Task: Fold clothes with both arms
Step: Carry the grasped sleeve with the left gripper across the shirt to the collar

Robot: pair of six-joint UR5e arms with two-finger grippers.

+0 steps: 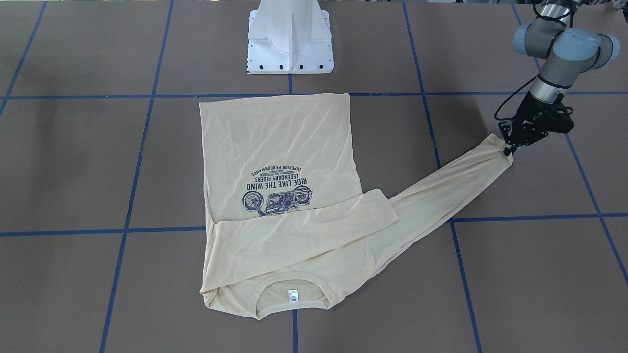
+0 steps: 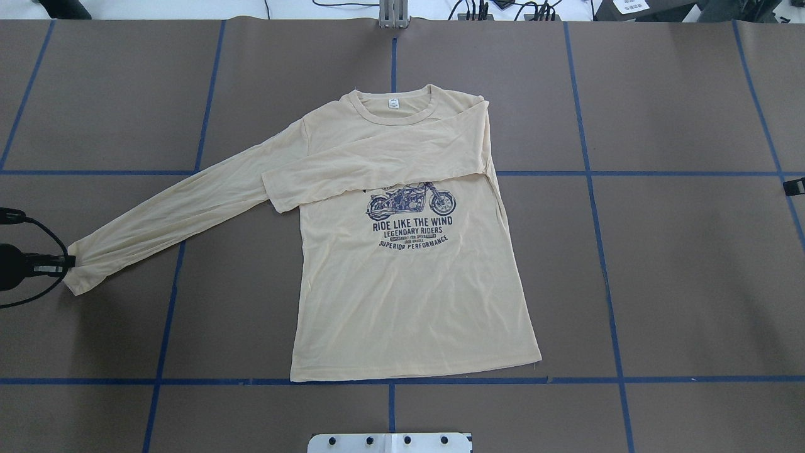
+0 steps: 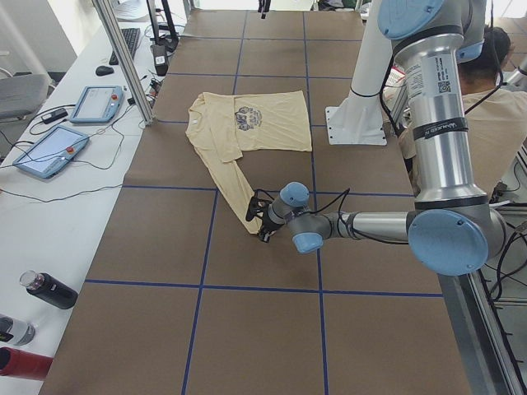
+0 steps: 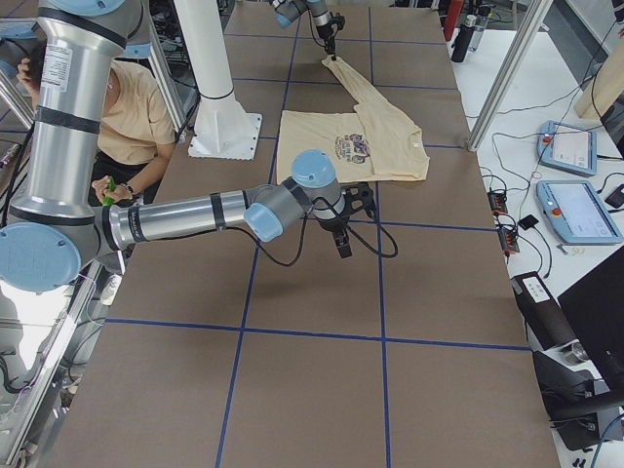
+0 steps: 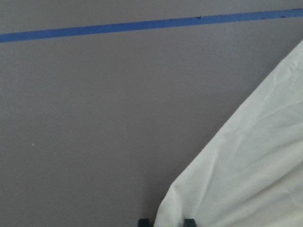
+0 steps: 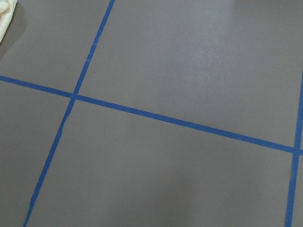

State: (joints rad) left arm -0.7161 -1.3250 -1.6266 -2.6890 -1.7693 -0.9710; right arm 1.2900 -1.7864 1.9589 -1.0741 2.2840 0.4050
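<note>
The cream long-sleeved T-shirt (image 2: 409, 296) lies flat, print side up, collar and white label (image 2: 394, 104) toward the far edge. One sleeve (image 2: 377, 173) is folded across the chest, just over the motorcycle print (image 2: 412, 202). The other sleeve (image 2: 182, 217) stretches out to the side. My left gripper (image 2: 66, 264) is shut on that sleeve's cuff (image 1: 498, 147), low at the table; in the left wrist view the cloth (image 5: 246, 165) runs between the fingertips (image 5: 144, 221). My right gripper (image 4: 341, 246) hovers over bare table beside the shirt, holding nothing; its jaws are not readable.
The white pedestal base (image 1: 290, 39) stands just behind the shirt's hem. Blue tape lines (image 6: 180, 123) grid the brown table. A side bench with tablets (image 3: 49, 152), bottles (image 3: 49, 290) and a metal post (image 3: 123, 58) runs along the far edge. A seated person (image 4: 122, 107) is behind the base.
</note>
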